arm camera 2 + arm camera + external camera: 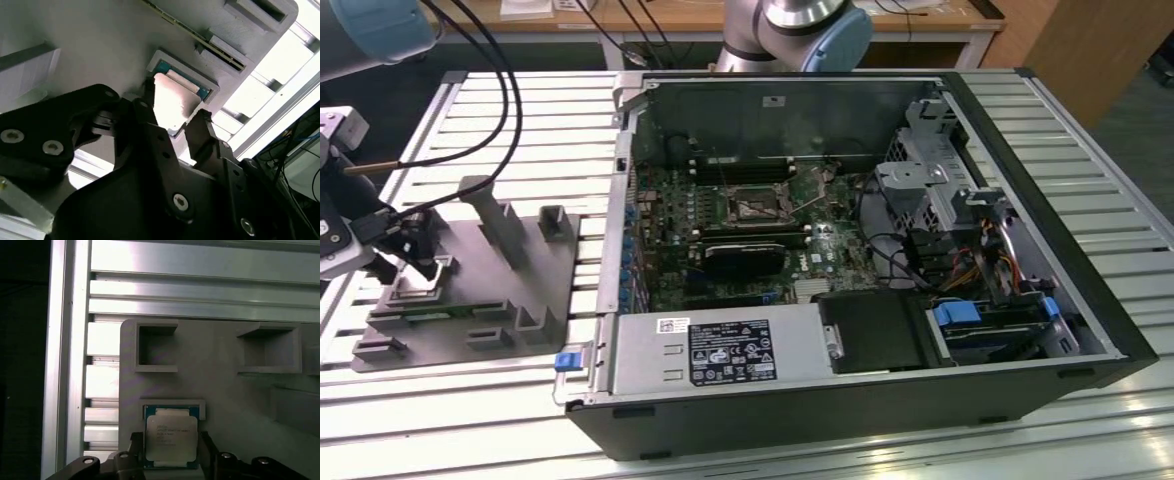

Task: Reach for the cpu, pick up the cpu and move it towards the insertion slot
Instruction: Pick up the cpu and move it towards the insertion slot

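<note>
The cpu (170,438) is a small square chip with a silvery-beige top. It lies flat in a shallow framed recess of the grey moulded tray (225,390). My gripper (171,439) is low over it, open, with one black finger close to each side of the chip. The second wrist view shows the same: the cpu (172,102) sits in its recess between the fingertips of the gripper (175,103). In the exterior view the gripper (414,262) hangs over the tray (494,300) at the exterior view's left. The insertion slot (754,207) is a dark square socket on the motherboard.
An open computer case (854,250) lies to the exterior view's right of the tray, with its walls standing around the motherboard. Upright grey posts (494,220) rise from the tray. Black cables (480,90) trail from the arm. The bench is slatted aluminium (200,290).
</note>
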`<act>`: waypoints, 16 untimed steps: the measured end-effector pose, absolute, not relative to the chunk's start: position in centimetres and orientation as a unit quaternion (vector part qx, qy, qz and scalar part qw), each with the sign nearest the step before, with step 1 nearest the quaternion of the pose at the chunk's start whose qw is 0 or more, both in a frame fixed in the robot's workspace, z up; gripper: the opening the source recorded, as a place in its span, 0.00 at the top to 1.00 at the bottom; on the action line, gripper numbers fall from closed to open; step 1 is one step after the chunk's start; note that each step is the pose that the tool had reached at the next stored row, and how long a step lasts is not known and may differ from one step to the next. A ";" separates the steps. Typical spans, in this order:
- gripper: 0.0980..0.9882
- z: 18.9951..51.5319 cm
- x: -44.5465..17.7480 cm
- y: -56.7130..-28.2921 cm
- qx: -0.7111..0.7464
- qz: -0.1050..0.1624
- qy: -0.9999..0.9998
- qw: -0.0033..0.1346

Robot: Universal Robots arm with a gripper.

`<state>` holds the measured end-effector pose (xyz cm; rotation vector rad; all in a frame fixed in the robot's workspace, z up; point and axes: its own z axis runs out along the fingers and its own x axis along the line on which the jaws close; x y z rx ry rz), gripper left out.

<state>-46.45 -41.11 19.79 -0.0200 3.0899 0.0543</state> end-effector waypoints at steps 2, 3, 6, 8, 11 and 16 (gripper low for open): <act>0.45 19.8 -46.4 -41.1 -0.006 0.018 0.999 0.026; 0.39 19.8 -46.4 -41.1 -0.006 0.018 0.999 0.026; 0.32 19.8 -46.4 -41.1 -0.006 0.018 0.999 0.026; 0.32 19.6 -46.3 -41.1 -0.007 0.018 0.999 0.026; 0.32 19.4 -46.1 -41.1 -0.006 0.018 0.999 0.026; 0.32 18.8 -46.0 -41.1 -0.006 0.018 1.000 0.025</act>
